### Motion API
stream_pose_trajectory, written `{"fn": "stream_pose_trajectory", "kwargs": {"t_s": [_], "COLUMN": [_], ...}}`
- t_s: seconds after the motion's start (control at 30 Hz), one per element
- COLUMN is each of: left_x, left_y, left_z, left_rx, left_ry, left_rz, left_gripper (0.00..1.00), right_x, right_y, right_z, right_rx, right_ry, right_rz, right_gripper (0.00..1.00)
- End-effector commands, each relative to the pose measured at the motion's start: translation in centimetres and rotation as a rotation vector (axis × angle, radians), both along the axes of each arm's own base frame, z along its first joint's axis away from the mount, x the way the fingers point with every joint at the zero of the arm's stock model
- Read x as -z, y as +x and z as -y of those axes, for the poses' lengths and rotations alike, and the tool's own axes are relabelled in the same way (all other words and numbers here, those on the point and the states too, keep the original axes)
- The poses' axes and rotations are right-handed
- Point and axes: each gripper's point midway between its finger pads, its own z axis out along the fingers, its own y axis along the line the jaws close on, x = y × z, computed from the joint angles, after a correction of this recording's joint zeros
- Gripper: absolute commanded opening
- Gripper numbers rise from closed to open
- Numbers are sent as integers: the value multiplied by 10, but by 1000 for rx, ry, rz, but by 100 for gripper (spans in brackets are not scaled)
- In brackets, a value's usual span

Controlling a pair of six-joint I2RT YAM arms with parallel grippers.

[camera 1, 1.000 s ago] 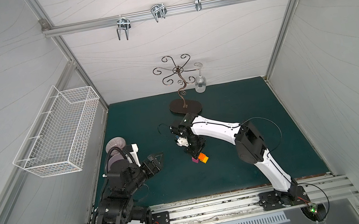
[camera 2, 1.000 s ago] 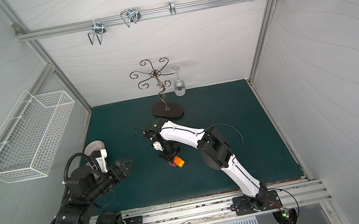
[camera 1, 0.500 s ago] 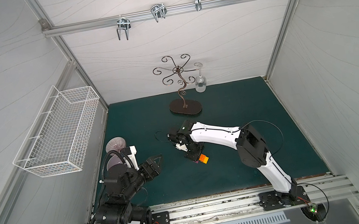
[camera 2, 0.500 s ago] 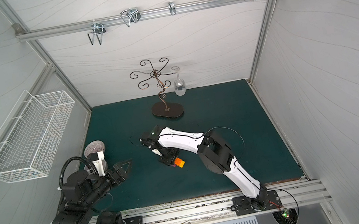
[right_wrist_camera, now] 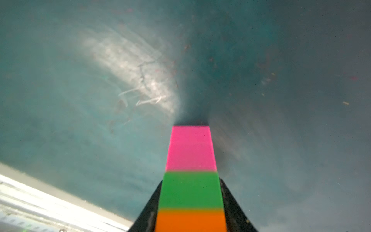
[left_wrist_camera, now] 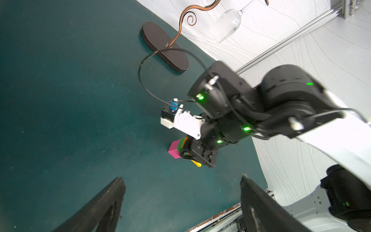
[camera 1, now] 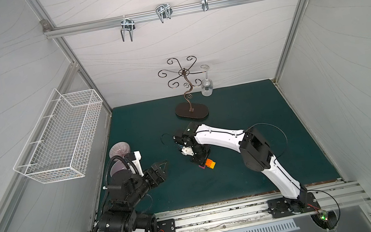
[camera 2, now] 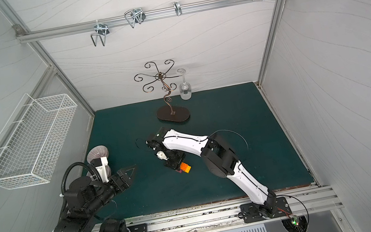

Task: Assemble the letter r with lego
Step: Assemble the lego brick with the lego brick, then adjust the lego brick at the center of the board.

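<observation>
The letter r [right_wrist_camera: 190, 148] is a joined stack of pink, green and orange bricks with a yellow brick jutting out near the orange end [camera 1: 209, 164] [camera 2: 185, 167]. It is tilted, with its pink end [left_wrist_camera: 174, 148] down on the green mat. My right gripper [right_wrist_camera: 190, 180] [camera 1: 200, 161] [camera 2: 176, 166] is shut on it, a black finger against each side of the green and orange bricks. My left gripper [left_wrist_camera: 181, 177] [camera 1: 162, 166] [camera 2: 130, 170] hangs open and empty above the mat, left of the bricks and facing them.
Purple bowls [camera 1: 119, 149] [camera 2: 96, 151] sit at the mat's left edge behind my left arm. A scrolled metal stand [camera 1: 192, 114] with a hanging wine glass [camera 1: 207, 87] is at the back. A wire basket [camera 1: 59, 138] is on the left wall. A metal rail runs along the front.
My right wrist has dropped lower and slightly left over the bricks, which stay in the same spot on the mat. My left arm has barely shifted.
</observation>
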Motion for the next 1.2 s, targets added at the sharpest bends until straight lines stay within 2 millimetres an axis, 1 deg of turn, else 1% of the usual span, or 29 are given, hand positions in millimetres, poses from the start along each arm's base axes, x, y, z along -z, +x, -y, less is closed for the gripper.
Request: {"fn": "stream_pose_trajectory", "kwargs": {"t_s": [0.0,0.07,0.17,0.3,0.4,0.5,0.63,0.73,0.8,0.87,0.9,0.97,1.03,1.1,1.17], "left_x": [-6,-7,-6,-5,-4,-4,-4,-4,-2,-2,-2,-1,0,0,0], "left_y": [2,2,2,3,3,3,3,3,3,4,4,5,5,5,6], "left_z": [2,2,3,3,3,4,4,4,4,5,5,6,6,6,6], "left_rx": [15,16,16,17,19,20,21,20,22,24,27,28,29,31,29], "left_ry": [2,2,3,4,4,2,4,4,5,6,7,7,7,9,12], "left_rz": [30,31,28,26,23,21,21,21,15,10,7,2,0,1,-1], "left_gripper": [93,93,93,93,93,93,93,93,93,93,93,93,93,93,93], "right_x": [16,13,4,-20,-39,-53,-71,-90,-107,-124,-134,-150,-157,-154,-146], "right_y": [-11,-12,-10,-3,5,14,23,30,36,40,41,39,27,5,-18], "right_z": [12,11,8,1,-6,-9,-6,0,8,21,28,41,50,53,50], "right_rx": [-15,-7,-1,6,12,16,17,37,70,114,145,205,254,274,278], "right_ry": [-52,-40,-14,43,90,119,131,159,192,230,260,331,400,452,466], "right_rz": [-80,-83,-69,-32,-1,22,57,103,139,176,194,224,217,170,102], "right_gripper": [43,46,53,61,65,69,71,71,71,70,67,60,48,36,31]}}
